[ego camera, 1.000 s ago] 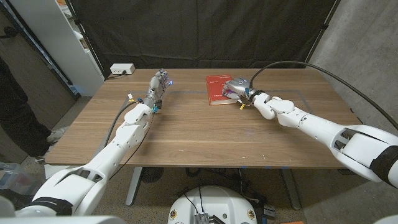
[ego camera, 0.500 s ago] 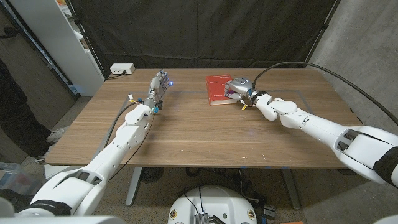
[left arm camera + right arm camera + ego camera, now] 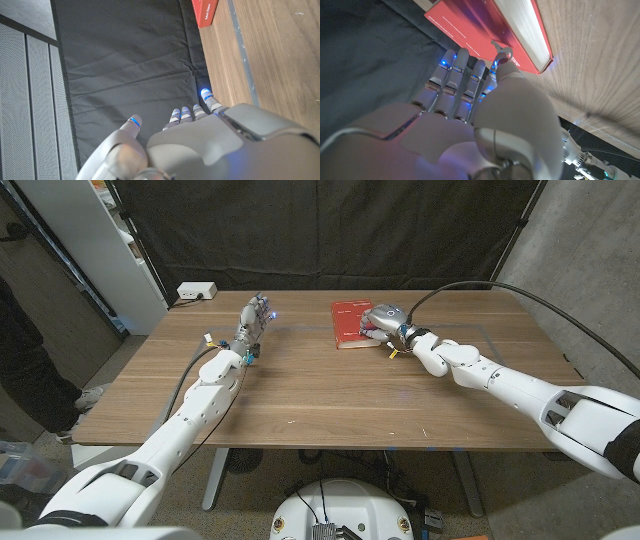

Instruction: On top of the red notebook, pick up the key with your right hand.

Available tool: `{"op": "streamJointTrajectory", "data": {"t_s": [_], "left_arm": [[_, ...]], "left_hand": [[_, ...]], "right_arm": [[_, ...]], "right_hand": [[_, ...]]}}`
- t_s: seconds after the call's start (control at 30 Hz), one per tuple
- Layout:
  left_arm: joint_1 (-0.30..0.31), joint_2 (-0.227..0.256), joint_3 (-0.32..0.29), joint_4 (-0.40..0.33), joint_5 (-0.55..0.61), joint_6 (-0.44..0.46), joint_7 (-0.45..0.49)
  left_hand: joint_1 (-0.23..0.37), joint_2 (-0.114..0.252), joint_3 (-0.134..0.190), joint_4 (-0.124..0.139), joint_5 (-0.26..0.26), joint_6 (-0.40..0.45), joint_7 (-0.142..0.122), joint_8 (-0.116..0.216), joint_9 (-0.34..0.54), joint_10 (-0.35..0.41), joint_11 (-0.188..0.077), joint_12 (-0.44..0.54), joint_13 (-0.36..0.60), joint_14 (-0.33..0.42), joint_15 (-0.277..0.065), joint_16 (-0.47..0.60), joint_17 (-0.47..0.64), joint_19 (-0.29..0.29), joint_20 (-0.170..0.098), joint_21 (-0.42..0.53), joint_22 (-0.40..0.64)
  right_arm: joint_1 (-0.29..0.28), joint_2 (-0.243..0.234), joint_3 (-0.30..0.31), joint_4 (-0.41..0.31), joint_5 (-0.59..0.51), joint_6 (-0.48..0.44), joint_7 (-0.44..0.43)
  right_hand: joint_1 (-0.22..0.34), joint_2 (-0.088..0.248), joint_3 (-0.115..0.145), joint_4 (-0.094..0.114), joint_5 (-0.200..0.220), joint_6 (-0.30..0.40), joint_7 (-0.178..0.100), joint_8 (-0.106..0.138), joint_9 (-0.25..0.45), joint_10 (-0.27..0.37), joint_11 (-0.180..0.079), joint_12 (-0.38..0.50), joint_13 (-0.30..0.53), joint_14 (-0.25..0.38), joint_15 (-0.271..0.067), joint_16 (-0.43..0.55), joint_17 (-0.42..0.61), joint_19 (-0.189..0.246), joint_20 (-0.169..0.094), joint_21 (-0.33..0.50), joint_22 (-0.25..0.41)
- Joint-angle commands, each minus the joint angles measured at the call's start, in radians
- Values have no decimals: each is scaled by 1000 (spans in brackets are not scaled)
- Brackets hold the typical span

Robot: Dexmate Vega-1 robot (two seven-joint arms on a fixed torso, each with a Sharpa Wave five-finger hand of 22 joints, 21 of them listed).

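Head view: your right hand [image 3: 384, 320] drew back slightly to the right on red notebook [image 3: 349, 323], upper centre; fingers curled, key hidden, grasp cannot tell. Left hand [image 3: 254, 315] unchanged, holds nothing, fingers extended.

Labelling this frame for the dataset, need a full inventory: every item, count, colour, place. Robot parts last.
red notebook: one, red, far middle of the table, under the right hand.
key: cannot make it out; the right hand covers that spot.
table: one, brown wood, across the head view.
white box: one, white, far left corner of the table.
black curtain: one, black, behind the table.
white cabinet: one, white, beyond the table's left end.
left hand: one, grey, on the table's far left part, holds nothing.
right hand: one, grey, fingers on the notebook.
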Motion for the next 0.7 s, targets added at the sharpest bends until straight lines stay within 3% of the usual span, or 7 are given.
{"op": "streamJointTrajectory", "data": {"t_s": [0.03,0.7], "left_arm": [[23,13,-5,-28,-10,-8,-3],[60,32,-16,-73,-23,-24,1]], "left_hand": [[-6,86,-6,0,4,-1,0,2,6,-12,3,3,3,-81,7,3,3,-86,3,-3,4],[-4,88,-7,-1,5,-2,-1,1,5,-13,5,3,3,-81,7,3,3,-85,4,-6,4]], "right_arm": [[-12,-9,14,-22,-15,-2,-56],[-40,-33,57,-119,-24,-46,-65]], "right_hand": [[14,0,-5,2,9,46,28,106,85,12,0,4,-1,10,-155,-10,4,3,-6,8,2],[22,-4,-8,5,19,47,30,115,70,18,-8,6,-1,22,-155,-29,12,0,-11,13,1]]}}
